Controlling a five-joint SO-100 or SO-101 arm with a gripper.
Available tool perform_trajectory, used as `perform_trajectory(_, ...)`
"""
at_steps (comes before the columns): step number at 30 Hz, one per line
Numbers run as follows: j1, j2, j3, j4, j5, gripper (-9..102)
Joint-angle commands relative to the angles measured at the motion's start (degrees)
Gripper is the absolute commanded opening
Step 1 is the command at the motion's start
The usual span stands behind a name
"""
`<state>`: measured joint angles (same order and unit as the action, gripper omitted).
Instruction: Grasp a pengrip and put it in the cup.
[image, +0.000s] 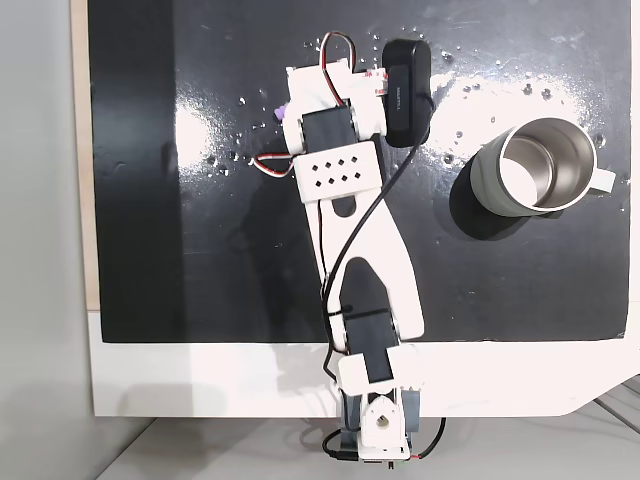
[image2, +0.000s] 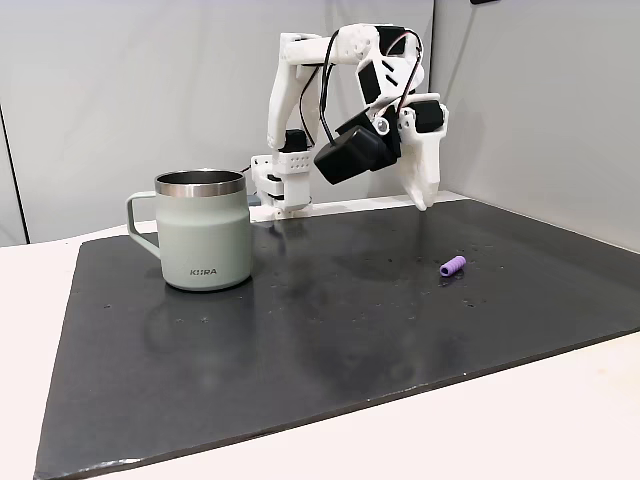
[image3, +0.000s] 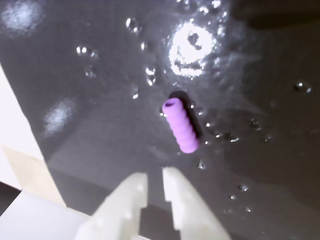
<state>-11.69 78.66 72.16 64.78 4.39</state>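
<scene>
Here the gripper (image3: 155, 182) hangs above the dark mat (image2: 330, 330), its two white fingers nearly together with only a thin gap between them, and nothing held. In the wrist view the pengrip (image3: 180, 126) lies flat on the mat just ahead of the fingertips, apart from them, its open end pointing away and slightly left. From the side camera the pengrip (image2: 453, 266) rests low on the mat while the finger tips (image2: 425, 200) sit clearly higher, so a descent is yet to come. The cup (image2: 203, 230) stands upright well away on the other side of the mat, handle pointing outward, its inside apparently empty from above (image: 535, 165).

The main risk, as I judge it, is that the fingers come down this narrow and land on the pengrip rather than around it. Being a small round piece of soft rubber, it could roll or flick aside on the shiny mat. A grip taken near one end could also squeeze it out. Later, a release off-centre could bounce it off the cup's rim.
</scene>
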Motion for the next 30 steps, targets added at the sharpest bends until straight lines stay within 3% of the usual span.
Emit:
perform_trajectory(1, 0.0, -3.78, -9.76, 3.16, 0.44, 0)
perform_trajectory(8, -0.88, -17.58, -27.69, 11.87, 0.44, 0)
perform_trajectory(22, -5.36, -25.75, -35.86, 13.89, -1.32, 4)
perform_trajectory(30, -5.27, -27.25, -35.86, 14.85, -1.49, 18)
